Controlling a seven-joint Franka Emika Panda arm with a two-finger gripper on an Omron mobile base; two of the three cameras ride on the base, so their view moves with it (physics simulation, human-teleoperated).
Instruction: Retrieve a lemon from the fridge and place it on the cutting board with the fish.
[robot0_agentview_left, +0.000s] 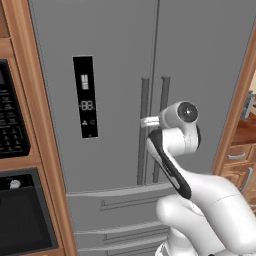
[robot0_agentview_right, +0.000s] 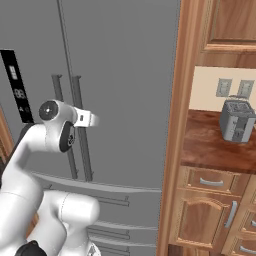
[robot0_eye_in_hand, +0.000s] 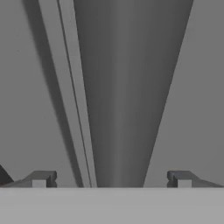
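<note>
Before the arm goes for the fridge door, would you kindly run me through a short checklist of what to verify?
1. Fridge doors shut, so a door must be opened first: ok, both are closed.
2. Tool open: ok, the fingertips stand wide apart.
3. Handle lined up between the fingertips: ok, a door handle runs up between them in the hand view.
4. Tool empty: ok, nothing is held.
5. Which door's handle it is: cannot tell for sure; in the left base view the hand is by the left handle of the pair.
6. Lemon located: cannot tell, the doors hide the inside.
</note>
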